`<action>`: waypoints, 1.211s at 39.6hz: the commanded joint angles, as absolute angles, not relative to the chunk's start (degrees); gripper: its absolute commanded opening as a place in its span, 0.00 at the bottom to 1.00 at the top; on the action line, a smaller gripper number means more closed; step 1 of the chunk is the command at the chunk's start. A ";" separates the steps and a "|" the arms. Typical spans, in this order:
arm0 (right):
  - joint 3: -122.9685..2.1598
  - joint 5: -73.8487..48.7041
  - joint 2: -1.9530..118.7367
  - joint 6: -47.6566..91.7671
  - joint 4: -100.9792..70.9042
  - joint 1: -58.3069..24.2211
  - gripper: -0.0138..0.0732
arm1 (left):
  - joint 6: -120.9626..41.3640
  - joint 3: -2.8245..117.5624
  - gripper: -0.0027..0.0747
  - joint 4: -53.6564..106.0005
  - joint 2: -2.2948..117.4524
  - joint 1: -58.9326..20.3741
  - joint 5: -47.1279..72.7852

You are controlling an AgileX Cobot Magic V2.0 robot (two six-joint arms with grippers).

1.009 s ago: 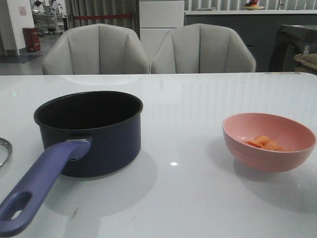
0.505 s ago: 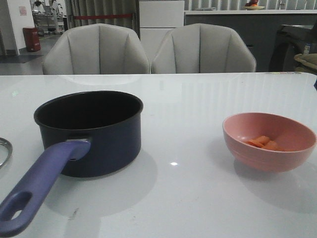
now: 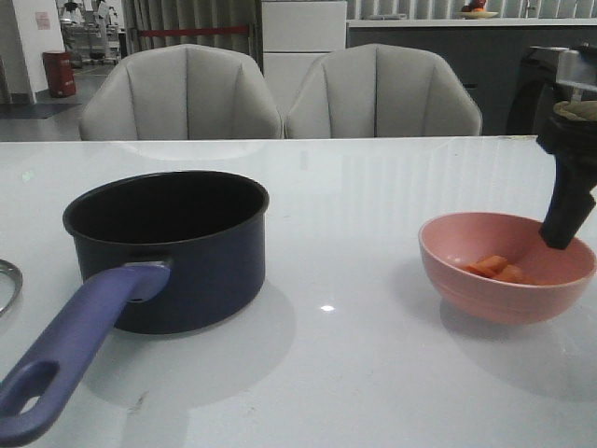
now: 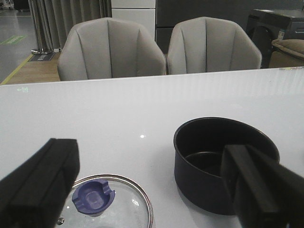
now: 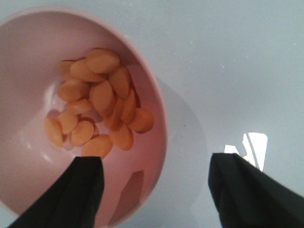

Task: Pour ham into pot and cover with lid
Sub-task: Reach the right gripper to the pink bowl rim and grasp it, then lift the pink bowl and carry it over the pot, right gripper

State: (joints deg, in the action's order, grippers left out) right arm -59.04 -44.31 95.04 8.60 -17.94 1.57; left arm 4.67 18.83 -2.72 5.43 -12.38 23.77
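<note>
In the front view, the pot (image 3: 168,247) stands on the white counter (image 3: 373,373) in the left half of the frame, its long purple-blue handle (image 3: 70,359) running toward the lower left corner, and its black inside shows nothing in it. A sliver of the lid (image 3: 6,285) shows at the left edge, lying flat on the counter just beside the handle. The pink bowl (image 3: 506,267) sits at the right, well apart from the pot, with the ham (image 3: 496,269) heaped in its bottom. The right pincer (image 3: 565,224) reaches down from the right edge, one dark finger dipping over the bowl's far right rim. Two grey chairs (image 3: 280,93) stand behind the counter. In the left wrist view, the left pincer (image 4: 156,190) hangs with its fingers (image 4: 40,183) wide apart and nothing between them; the lid with its blue knob (image 4: 93,197) lies at the lower centre, and the pot (image 4: 223,164) stands at the lower right, close beside the lid but not touching it. In the right wrist view, the right pincer (image 5: 156,187) is spread, its fingers (image 5: 71,194) straddling the bowl's rim (image 5: 159,137): one finger inside the bowl, the other outside over the counter (image 5: 228,57). The ham (image 5: 97,102) lies piled at the upper left.
</note>
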 commanded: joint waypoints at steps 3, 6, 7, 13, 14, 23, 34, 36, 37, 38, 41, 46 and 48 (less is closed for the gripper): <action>-61.11 -42.05 96.11 9.73 -19.23 1.94 0.80 | 4.81 20.28 0.87 -2.72 6.03 -12.89 18.89; -61.11 -41.00 97.30 9.70 -19.23 1.94 0.78 | 4.81 20.28 0.87 -2.72 6.03 -12.89 18.89; -61.17 -40.80 97.67 9.70 -19.28 1.94 0.77 | 4.81 20.28 0.87 -2.72 6.03 -12.89 18.89; -62.26 -40.75 100.22 9.70 -20.23 1.94 0.59 | 4.81 20.28 0.87 -2.72 6.03 -12.89 18.89; -62.38 -40.75 100.48 9.70 -20.38 1.94 0.54 | 4.81 20.28 0.87 -2.72 6.03 -12.89 18.89; -64.34 -40.20 100.80 10.42 -21.80 1.94 0.32 | 4.81 20.28 0.87 -2.72 6.03 -12.89 18.89; -66.25 -37.51 97.03 11.29 -21.87 1.37 0.32 | 4.81 20.28 0.87 -2.72 6.03 -12.89 18.89; -66.24 -36.92 96.72 11.29 -21.97 1.37 0.32 | 4.81 20.28 0.87 -2.72 6.03 -12.89 18.89; -66.24 -36.99 96.75 11.12 -22.20 1.37 0.32 | 4.81 20.28 0.87 -2.72 6.03 -12.89 18.89; -66.24 -37.73 96.75 10.91 -23.21 1.37 0.32 | 4.81 20.28 0.87 -2.72 6.03 -12.89 18.89; -66.48 -38.92 96.75 11.47 -24.56 1.37 0.32 | 4.81 20.28 0.87 -2.72 6.03 -12.89 18.89; -68.00 -40.38 96.60 13.62 -25.02 -0.44 0.32 | 4.81 20.28 0.87 -2.72 6.03 -12.89 18.89; -68.92 -40.67 96.26 14.31 -25.02 -2.05 0.32 | 4.81 20.28 0.87 -2.72 6.03 -12.89 18.89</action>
State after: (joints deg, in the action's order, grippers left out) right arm -65.75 -40.94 99.77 12.30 -22.92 -0.09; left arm 4.60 18.83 -2.72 5.43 -12.38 23.77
